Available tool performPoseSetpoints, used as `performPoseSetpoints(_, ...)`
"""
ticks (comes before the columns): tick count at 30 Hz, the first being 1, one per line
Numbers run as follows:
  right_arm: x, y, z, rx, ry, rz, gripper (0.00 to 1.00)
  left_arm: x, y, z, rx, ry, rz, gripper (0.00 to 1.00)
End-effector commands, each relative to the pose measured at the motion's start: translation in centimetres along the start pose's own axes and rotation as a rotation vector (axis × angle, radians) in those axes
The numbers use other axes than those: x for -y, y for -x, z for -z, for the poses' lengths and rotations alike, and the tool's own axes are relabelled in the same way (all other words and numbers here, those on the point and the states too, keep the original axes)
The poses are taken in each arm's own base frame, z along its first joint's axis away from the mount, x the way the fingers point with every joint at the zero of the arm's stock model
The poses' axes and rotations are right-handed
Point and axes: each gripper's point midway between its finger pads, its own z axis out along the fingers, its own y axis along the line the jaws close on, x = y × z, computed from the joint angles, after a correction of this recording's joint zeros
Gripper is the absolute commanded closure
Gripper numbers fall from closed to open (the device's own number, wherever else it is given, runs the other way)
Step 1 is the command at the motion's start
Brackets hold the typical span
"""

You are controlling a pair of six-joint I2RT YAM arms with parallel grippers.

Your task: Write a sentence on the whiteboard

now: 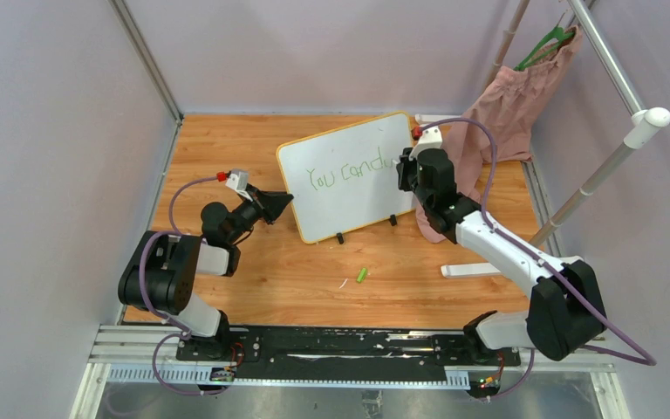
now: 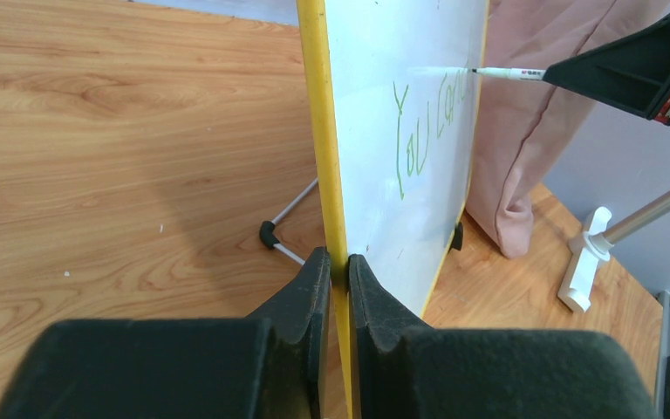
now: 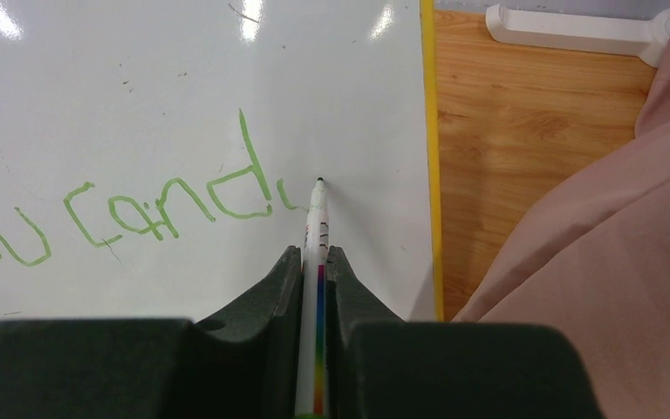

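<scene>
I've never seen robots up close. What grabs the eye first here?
A small whiteboard stands mid-table with green handwriting reading "You can d" so far. The right arm holds a marker in its jaws, tip at the board just after the last letter, while the left arm clamps the board's yellow rim. A pink garment hangs at the far right.

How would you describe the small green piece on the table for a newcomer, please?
Start at the whiteboard standing on the wooden table. Just in front of its black feet, a small green piece lies flat. Nothing else lying there is green.
</scene>
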Motion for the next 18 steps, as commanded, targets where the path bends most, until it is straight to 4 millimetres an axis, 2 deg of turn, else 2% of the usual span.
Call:
performPoseSetpoints(1,0.7,1.7,-0.5,0.027,-0.027,0.001,1.0,-0.1,-0.6,-0.2,-0.029,0.003,-0.028,1.0)
performPoseSetpoints(7,0.1,2.6,-0.7,0.04,0.0,0.002,1.0,-0.1,-0.6,-0.2,-0.028,0.003,-0.028,1.0)
performPoseSetpoints(18,-1.8,1.8,-0.6,0.03,0.08,0.0,1.0,-0.2,-0.6,-0.2,-0.028,0.004,-0.027,1.0)
